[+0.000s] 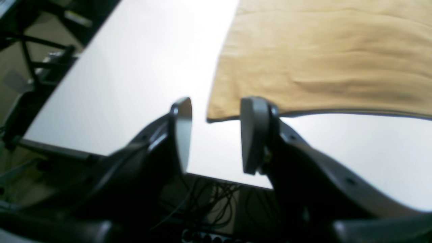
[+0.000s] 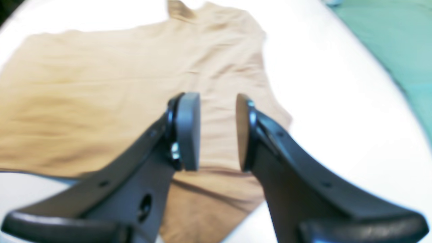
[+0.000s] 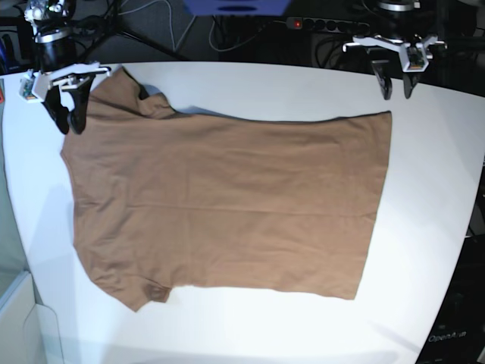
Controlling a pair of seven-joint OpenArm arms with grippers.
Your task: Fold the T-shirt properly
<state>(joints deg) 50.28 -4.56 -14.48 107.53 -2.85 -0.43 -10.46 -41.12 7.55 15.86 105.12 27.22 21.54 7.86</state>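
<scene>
Tan T-shirt (image 3: 227, 205) lies flat on the white table (image 3: 432, 227); both grippers' jaws spread, holding nothing.

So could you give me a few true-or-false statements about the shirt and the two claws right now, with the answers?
1. The T-shirt lies spread out flat on the white table. True.
2. The left gripper is clamped on the shirt's hem. False: its jaws are apart and hold nothing, by the hem corner.
3. The right gripper is open. True.
4. The shirt is already folded in half. False: it lies unfolded, both sleeves out.
5. The right gripper is at the sleeve end of the shirt. True.
</scene>
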